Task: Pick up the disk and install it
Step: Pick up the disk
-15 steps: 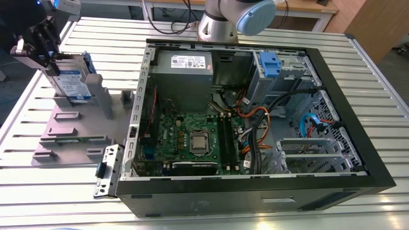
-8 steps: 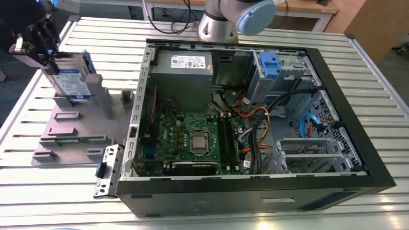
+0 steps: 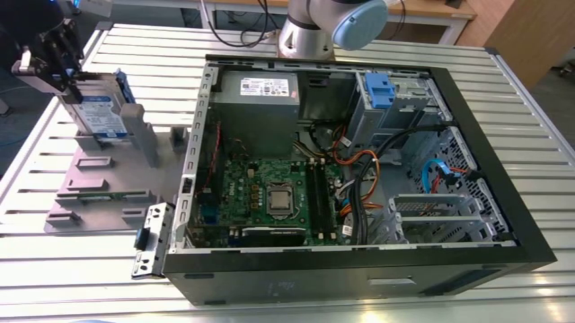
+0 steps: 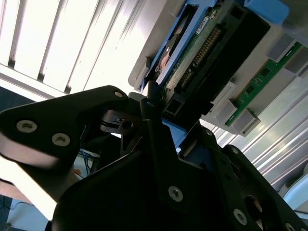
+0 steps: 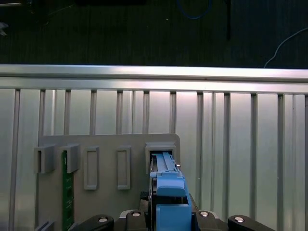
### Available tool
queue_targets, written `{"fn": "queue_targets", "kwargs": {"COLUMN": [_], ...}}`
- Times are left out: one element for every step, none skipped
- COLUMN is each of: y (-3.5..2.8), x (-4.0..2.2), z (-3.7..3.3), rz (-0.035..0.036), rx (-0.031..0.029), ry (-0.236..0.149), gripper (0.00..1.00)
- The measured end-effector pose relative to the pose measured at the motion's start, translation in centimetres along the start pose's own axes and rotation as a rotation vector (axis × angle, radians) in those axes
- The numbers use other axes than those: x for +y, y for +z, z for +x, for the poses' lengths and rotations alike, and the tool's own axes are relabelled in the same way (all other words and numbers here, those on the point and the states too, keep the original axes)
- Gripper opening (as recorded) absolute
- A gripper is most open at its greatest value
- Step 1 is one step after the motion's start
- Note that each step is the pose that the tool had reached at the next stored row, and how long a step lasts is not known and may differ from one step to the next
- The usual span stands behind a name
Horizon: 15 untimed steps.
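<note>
**Gripper clamped on the disk at the grey holder**

Nearest the lens in the second wrist view is the gripper (image 4: 179,102): black housing w/ screws, jaws closed against 1 end of the disk (image 4: 192,57) and touching it on both sides. This view adds the disk's underside: a green circuit board, a row of pins and a blue rail along the edge. Just beside it, a green memory stick (image 4: 262,79) stands in the grey holder (image 4: 224,113).

The first wrist view looks along the disk's thin edge. The blue rail runs from the gripper to a slot in the holder. Can't tell whether the disk's far end is seated in that slot or just clear of it. 2 bare slots lie between it and the memory stick. The slatted metal table (image 5: 231,120) spreads beyond.

The exterior view adds the wider setting. The gripper is at the exterior view's far left. The disk stands upright under it, w/ its blue-and-white label facing the near side.

The open PC case (image 3: 503,222) lies to the right of the holder. Inside it:
- a grey power-supply box (image 3: 260,101) at the far wall
- the motherboard (image 3: 279,195) nearer
- a blue latch (image 3: 378,91) at the drive cage, far right
- orange and black cables (image 3: 359,175) between them

The disk is well apart from that cage. The arm's base (image 3: 319,30) stands just beyond the case.
</note>
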<state>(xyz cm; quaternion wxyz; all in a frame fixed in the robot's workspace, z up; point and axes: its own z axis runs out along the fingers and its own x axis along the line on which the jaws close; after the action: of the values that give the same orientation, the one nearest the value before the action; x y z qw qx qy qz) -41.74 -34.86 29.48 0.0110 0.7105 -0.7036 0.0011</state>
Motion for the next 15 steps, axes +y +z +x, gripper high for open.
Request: {"fn": "queue_targets", "kwargs": {"y": [-0.02, -0.04, -0.06, -0.18, -0.32, -0.33, -0.35, -0.37, -0.39, -0.41, -0.43, -0.46, -0.48, -0.51, -0.53], "x": [0.0, 0.0, 0.0, 0.0, 0.01, 0.01, 0.01, 0.01, 0.01, 0.01, 0.01, 0.01, 0.01, 0.01, 0.01], "z": [0.0, 0.0, 0.0, 0.0, 0.01, 0.01, 0.01, 0.01, 0.01, 0.01, 0.01, 0.01, 0.01, 0.01, 0.01], "rz": [-0.0001, -0.0002, -0.0001, -0.0001, -0.0001, -0.0001, -0.0001, -0.0001, -0.0002, -0.0002, -0.0001, -0.0001, -0.0001, -0.0001, -0.0001], "rx": [0.0, 0.0001, 0.0001, 0.0, 0.0, 0.0001, 0.0, 0.0001, 0.0001, 0.0001, 0.0001, 0.0, 0.0, 0.0001, 0.0001], "ry": [0.0, 0.0, 0.0, 0.0, 0.0, 0.0, 0.0, 0.0, 0.0, 0.0, 0.0, 0.0, 0.0, 0.0, 0.0], "gripper": [0.36, 0.36, 0.36, 0.36, 0.36, 0.36, 0.36, 0.36, 0.36, 0.36, 0.36, 0.36, 0.36, 0.36, 0.36]}}
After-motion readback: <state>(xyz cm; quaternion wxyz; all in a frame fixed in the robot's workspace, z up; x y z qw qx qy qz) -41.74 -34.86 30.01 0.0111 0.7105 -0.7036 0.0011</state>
